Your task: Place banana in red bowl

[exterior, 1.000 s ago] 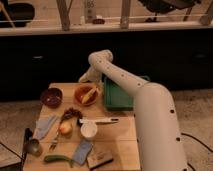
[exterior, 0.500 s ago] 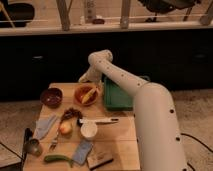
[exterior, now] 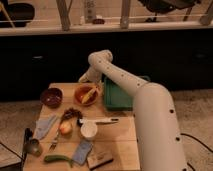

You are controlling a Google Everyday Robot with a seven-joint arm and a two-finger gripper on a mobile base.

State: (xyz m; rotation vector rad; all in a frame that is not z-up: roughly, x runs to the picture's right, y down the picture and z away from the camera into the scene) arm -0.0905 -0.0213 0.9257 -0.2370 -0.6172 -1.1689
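Note:
The small yellow banana (exterior: pixel 89 93) lies inside the red bowl (exterior: pixel 81 92), which stands at the back of the wooden table (exterior: pixel 120 134). My gripper (exterior: pixel 86 77) hangs just above and behind the bowl's far rim, at the end of the white arm (exterior: pixel 125 80) that reaches in from the right. It is apart from the banana.
A dark maroon bowl (exterior: pixel 51 97) stands left of the red bowl. A green tray (exterior: pixel 117 95) lies to its right. Nearer me are a white cup (exterior: pixel 89 130), a round yellow-red fruit (exterior: pixel 65 128), a knife (exterior: pixel 100 120), a green vegetable (exterior: pixel 58 159), cloths and utensils.

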